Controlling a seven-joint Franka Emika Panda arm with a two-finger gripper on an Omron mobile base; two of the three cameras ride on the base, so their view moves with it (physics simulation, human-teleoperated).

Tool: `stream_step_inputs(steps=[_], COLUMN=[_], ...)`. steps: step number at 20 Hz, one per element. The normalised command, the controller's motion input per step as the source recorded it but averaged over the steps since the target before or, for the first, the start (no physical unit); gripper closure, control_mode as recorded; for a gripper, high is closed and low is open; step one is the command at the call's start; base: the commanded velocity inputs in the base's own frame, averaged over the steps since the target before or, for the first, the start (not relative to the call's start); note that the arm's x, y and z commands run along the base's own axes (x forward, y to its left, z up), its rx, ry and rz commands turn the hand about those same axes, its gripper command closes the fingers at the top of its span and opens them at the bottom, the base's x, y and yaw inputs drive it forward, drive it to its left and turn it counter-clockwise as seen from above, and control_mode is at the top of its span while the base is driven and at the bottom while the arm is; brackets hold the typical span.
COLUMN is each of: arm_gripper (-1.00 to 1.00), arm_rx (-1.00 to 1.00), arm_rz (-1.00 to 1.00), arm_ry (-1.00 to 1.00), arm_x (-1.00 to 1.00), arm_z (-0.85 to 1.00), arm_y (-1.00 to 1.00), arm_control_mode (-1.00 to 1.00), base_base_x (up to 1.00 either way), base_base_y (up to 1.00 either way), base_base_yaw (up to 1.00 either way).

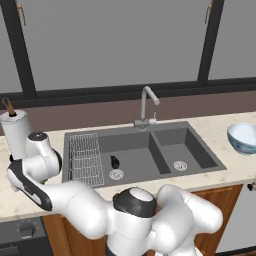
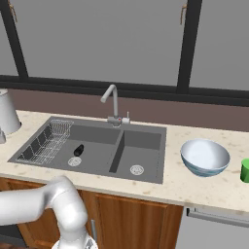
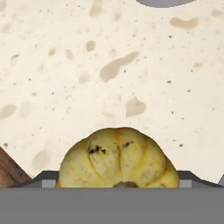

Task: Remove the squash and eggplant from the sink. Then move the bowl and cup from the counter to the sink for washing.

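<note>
A ribbed yellow squash [image 3: 118, 157] sits at the bottom of the hand view, right at my gripper [image 3: 119, 180], which looks shut on it; the fingertips are hidden. Beneath it lies the beige speckled counter [image 3: 131, 65], close by. In the base views my arm reaches left of the sink [image 1: 170, 137], and the hand is hidden behind the arm. The near-black eggplant [image 1: 115, 161] [image 2: 78, 150] lies in the left basin beside the drain. The white and blue bowl [image 1: 243, 137] [image 2: 204, 156] stands on the counter right of the sink. Farther right is the green cup [image 2: 245, 170].
A wire rack [image 1: 85, 157] fills the sink's left end, and a curved faucet [image 1: 147, 102] rises behind the divider. A paper towel roll [image 1: 12, 132] [image 2: 7, 112] stands on the counter at the far left, near my arm. A grey-white rounded edge [image 3: 164, 2] shows at the hand view's top.
</note>
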Motion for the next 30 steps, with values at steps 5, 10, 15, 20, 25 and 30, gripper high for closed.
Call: stream_step_inputs(steps=[5, 10, 15, 20, 25, 30], arm_gripper=[1.00, 1.00, 1.00, 1.00, 1.00, 1.00], arm_rx=[-0.04, -0.03, 0.00, 0.00, 0.00, 0.00], arm_rz=[0.00, 0.00, 0.00, 0.00, 0.00, 0.00], arm_ry=[0.00, 0.01, 0.03, 0.02, 0.01, 0.01], arm_x=[0.05, 0.11, 0.10, 0.09, 0.07, 0.04], arm_z=[-0.19, -0.16, -0.15, -0.18, -0.15, -0.15], arm_y=[0.09, 0.05, 0.05, 0.09, 0.08, 0.06], arm_control_mode=[-1.00, -1.00, -1.00, -1.00, -1.00, -1.00], base_base_x=[0.00, 0.00, 0.00, 0.00, 0.00, 0.00], base_base_y=[0.00, 0.00, 0.00, 0.00, 0.00, 0.00], base_base_yaw=[0.00, 0.00, 0.00, 0.00, 0.00, 0.00])
